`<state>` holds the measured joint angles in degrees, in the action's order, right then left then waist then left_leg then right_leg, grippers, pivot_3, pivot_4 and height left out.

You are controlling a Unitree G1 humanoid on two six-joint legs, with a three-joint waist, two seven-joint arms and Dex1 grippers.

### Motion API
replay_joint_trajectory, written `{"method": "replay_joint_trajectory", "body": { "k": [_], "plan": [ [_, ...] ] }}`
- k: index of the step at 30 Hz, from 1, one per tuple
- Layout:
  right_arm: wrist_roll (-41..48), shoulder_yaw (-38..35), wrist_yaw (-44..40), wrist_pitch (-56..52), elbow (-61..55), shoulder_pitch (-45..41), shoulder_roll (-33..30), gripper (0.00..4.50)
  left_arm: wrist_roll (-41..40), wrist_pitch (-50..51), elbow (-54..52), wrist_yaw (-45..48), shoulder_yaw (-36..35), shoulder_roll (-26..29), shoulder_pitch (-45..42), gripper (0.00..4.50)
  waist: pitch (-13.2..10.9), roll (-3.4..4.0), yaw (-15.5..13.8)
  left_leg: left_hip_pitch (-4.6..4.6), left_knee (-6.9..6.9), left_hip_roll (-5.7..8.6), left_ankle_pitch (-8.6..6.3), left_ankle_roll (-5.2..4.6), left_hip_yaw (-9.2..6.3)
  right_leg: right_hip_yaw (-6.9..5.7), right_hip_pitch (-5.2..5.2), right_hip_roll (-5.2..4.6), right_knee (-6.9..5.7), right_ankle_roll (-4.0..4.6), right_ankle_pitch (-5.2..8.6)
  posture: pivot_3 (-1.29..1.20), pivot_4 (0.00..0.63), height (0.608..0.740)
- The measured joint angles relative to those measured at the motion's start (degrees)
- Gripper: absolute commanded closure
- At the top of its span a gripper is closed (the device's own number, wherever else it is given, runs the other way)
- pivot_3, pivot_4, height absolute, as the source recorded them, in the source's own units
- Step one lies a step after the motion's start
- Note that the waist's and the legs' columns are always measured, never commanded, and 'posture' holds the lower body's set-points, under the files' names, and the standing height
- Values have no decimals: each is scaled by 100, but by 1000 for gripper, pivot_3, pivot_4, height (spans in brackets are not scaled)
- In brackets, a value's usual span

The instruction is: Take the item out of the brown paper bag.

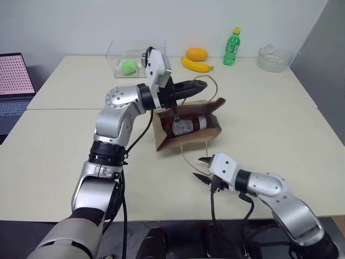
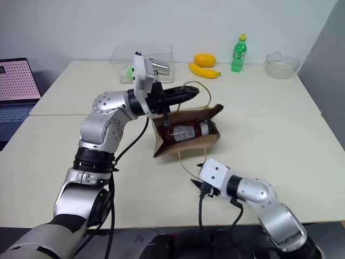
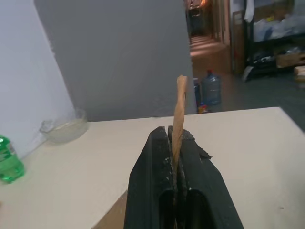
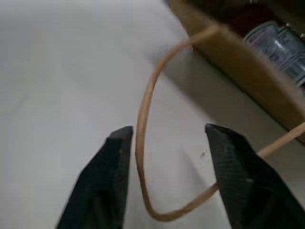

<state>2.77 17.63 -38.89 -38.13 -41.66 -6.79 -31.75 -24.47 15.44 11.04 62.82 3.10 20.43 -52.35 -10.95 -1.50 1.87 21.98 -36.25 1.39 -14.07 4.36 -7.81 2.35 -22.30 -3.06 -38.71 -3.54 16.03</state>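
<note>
Overhead, my left gripper (image 1: 200, 85) pinches thin tan handle (image 3: 179, 107) of creased kraft brown paper bag (image 1: 186, 129); right gripper (image 1: 200, 168) spread, empty, over smooth cream counter (image 1: 280, 135).

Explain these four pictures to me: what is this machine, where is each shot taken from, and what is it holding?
This is a humanoid robot with two arms, each ending in a two-fingered black gripper. Two pictures come from cameras in its head, looking down over a cream table. The other two come from a camera on each wrist, looking along that gripper's fingers.

The left gripper is shut on one tan handle of the brown paper bag, lifting it open. Inside lies a red item with a label. The right gripper hangs open over the bag's other handle, holding nothing.

At the back stand a green bottle, a banana, an orange mango, a green ball, a clear bowl, and a laptop to the left.
</note>
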Motion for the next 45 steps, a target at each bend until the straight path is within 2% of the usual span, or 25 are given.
{"method": "replay_joint_trajectory", "body": {
  "k": [3, 7, 9, 12, 16, 21, 24, 26, 27, 33, 45],
  "plan": [
    [389, -402, -264, -312, -558, 272, -442, 1395, -46, 184, -288, 43, 9, 20, 117, 4500, 0, 0, -3, -2, -2, 1, 0, -1, 0, -1, 5, -1, 1, -1, 0, 0, 150, 740],
    [1267, -1296, -622, -957, -1166, 385, -801, 1395, -154, 448, -530, 104, 95, 26, 288, 4500, 0, 0, 3, -5, -4, -3, -1, -1, 2, 0, 5, 2, -3, 0, 0, 0, 150, 740],
    [1648, -1560, -657, -1237, -1206, 148, -822, 1395, -197, 541, -645, 154, 120, 36, 334, 4500, 0, 0, 16, -8, -4, -4, -1, -1, 5, 1, 6, 2, -5, 0, 0, 0, 150, 740],
    [1758, -1549, -436, -1403, -1103, -764, -658, 1395, -240, 605, -659, 153, 112, 65, 340, 4500, 0, 1, 49, -11, -5, -5, 0, -1, 8, 4, 5, 3, -9, 0, 0, 0, 150, 740],
    [1241, -843, 45, -1130, -214, -1826, -493, 1395, -251, 630, -637, 76, 82, 52, 325, 4500, 0, 1, 36, -8, -6, -2, 0, -1, 6, 2, 4, 2, -8, 0, 0, 0, 150, 740],
    [436, 85, 214, -432, 1148, -2373, -349, 1395, -251, 553, -574, 22, -21, 60, 300, 4500, -1, 1, 26, 2, -3, -2, 0, 0, 4, 1, -5, 0, -1, 1, 0, 0, 150, 740],
    [23, 444, 341, -58, 1956, -2734, -51, 793, -245, 499, -471, 21, -89, 82, 254, 4500, -1, 1, 35, 2, -2, -2, 0, 0, 7, 3, -8, 0, -2, 2, -1, 0, 150, 740],
    [-236, 623, 408, 168, 2399, -3006, 107, 105, -241, 431, -435, 23, -108, 81, 247, 4500, -1, 2, 49, 2, -2, -2, 0, 0, 5, 2, -10, 0, -7, 2, -1, 0, 150, 740],
    [-353, 665, 409, 264, 2547, -3080, 138, 20, -240, 409, -429, 24, -111, 83, 245, 4500, -1, 2, 49, 2, -2, -2, 0, 0, 4, 2, -10, 0, -6, 2, -1, 0, 150, 740],
    [-1170, 1253, 263, 749, 3568, -3653, 269, 20, -221, 352, -359, 18, -125, 84, 228, 4500, -1, 2, 88, 2, -2, -2, 1, 1, 4, 2, -10, 0, -6, 2, -1, 0, 150, 740],
    [-2633, 2029, -144, 1499, 4281, -4130, 465, 20, -237, 340, -33, -196, -282, 71, -49, 4500, -1, 2, 141, 0, -5, -2, 1, 2, 4, 2, -12, 1, -14, 2, -1, 0, 150, 740]
  ]
}}
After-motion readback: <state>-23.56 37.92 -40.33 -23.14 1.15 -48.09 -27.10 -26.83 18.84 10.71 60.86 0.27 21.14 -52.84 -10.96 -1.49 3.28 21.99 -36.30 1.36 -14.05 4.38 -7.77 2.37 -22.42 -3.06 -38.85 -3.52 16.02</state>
